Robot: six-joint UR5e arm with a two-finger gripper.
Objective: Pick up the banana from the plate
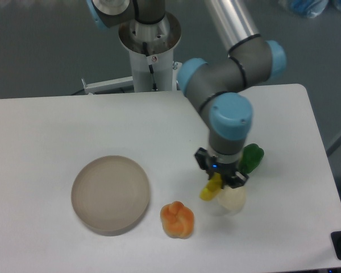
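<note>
The white table point(57, 125) fills most of the view, and the UR5e arm point(227, 74) reaches over it from its pedestal at the far edge, grey links with blue joint caps bending down to the wrist. Well to the left of the gripper, and slightly nearer the camera, lies the beige-tan plate point(110, 194), a round flat disc with a thick low rim, resting flat on the table with nothing on it. Between the plate and the gripper, nearer the front edge, sits a lumpy orange toy fruit point(177, 219), just beside the plate's right rim but not touching it. Directly beneath and a little in front of the gripper is a pale cream rounded object point(232, 200), partly hidden by the fingers. Just to the right of the gripper and slightly behind it, a dark green toy vegetable point(252, 158) shows from behind the wrist; whether it touches the arm cannot be told. The gripper point(220, 181) points straight down, its two dark fingers clenched on the upper end of the banana point(211, 189), a slim bright yellow glossy piece that slants down and to the left from the fingers, far off the plate, its lower tip well above the table, beside the cream object in the view.
</note>
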